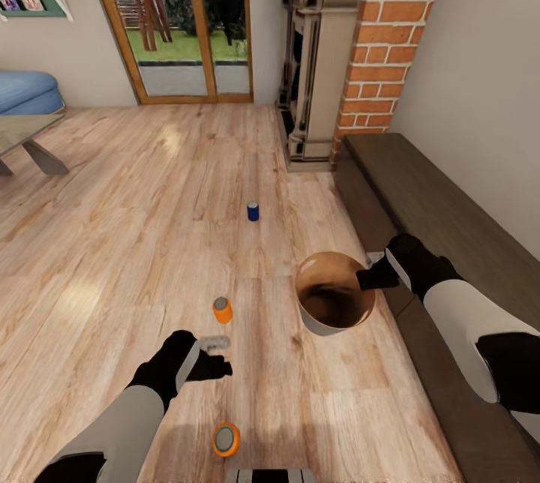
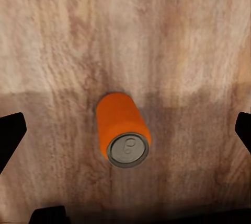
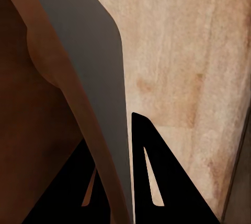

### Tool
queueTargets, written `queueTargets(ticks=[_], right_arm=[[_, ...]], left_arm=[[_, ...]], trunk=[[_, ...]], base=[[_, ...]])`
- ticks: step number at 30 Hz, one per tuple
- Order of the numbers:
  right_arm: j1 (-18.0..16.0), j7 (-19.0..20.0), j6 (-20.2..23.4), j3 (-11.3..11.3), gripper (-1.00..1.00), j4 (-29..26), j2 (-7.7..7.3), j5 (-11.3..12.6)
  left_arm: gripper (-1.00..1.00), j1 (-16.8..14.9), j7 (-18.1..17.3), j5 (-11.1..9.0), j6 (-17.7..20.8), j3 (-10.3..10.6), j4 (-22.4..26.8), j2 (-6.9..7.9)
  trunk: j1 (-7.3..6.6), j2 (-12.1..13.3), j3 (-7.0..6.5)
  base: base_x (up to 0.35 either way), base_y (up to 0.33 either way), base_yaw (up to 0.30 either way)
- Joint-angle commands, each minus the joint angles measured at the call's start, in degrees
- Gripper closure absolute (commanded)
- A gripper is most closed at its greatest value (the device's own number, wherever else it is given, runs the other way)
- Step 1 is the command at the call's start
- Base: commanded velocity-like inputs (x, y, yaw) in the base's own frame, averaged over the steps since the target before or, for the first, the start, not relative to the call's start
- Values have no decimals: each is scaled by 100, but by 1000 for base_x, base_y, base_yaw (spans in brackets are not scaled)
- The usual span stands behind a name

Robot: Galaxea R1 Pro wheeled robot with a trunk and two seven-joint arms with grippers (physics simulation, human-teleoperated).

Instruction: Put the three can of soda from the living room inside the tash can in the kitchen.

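Note:
Three soda cans are on the wood floor: a dark blue one (image 1: 253, 211) farthest off, an orange one (image 1: 222, 310) just beyond my left gripper (image 1: 214, 349), and a second orange one (image 1: 226, 439) near my base. The left gripper is open; in its wrist view an orange can (image 2: 123, 130) stands on the floor between the widely spread fingers (image 2: 11, 136), untouched. The trash can (image 1: 313, 320) hangs tilted above the floor, brown inside. My right gripper (image 1: 368, 272) is shut on its rim, with the grey wall (image 3: 89, 41) pinched between the fingers (image 3: 157, 182).
A dark low bench (image 1: 450, 205) runs along the right wall beside my right arm. The fireplace (image 1: 315, 55) and brick chimney (image 1: 382, 40) stand ahead on the right. Glass doors (image 1: 180, 18), a blue sofa (image 1: 26, 89) and a low table (image 1: 26, 134) lie farther off to the left.

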State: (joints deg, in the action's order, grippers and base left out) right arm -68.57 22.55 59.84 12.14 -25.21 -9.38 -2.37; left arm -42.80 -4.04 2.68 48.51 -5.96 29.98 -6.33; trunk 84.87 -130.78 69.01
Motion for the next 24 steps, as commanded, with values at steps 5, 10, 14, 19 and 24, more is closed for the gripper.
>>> queueTargets(ticks=[5, 10, 14, 19, 24], right_arm=[[-65, 31, 16, -18, 100, 22, -7, 113], [-295, 31, 16, -18, 100, 62, -3, 107], [-422, 31, 16, -15, 100, 166, 32, 106], [-473, 31, 16, -11, 100, 213, 36, 105], [-485, 31, 16, -7, 100, 225, 47, 105]], left_arm=[[-100, -2, 6, -10, 159, -1, -1, -6], [-100, -4, 8, -12, 208, -2, -4, -2], [-100, -4, 22, -13, 249, -2, -8, 0], [-100, -3, 38, -13, 273, -2, -9, 0], [-100, -1, 47, -13, 279, -2, -9, -3]], trunk=[[109, -203, 135], [219, -403, 271], [219, -403, 308], [219, -403, 353], [219, -403, 399]], base=[[0, 0, 0], [0, 0, 0], [0, 0, 0], [0, 0, 0], [-67, 0, 0]])
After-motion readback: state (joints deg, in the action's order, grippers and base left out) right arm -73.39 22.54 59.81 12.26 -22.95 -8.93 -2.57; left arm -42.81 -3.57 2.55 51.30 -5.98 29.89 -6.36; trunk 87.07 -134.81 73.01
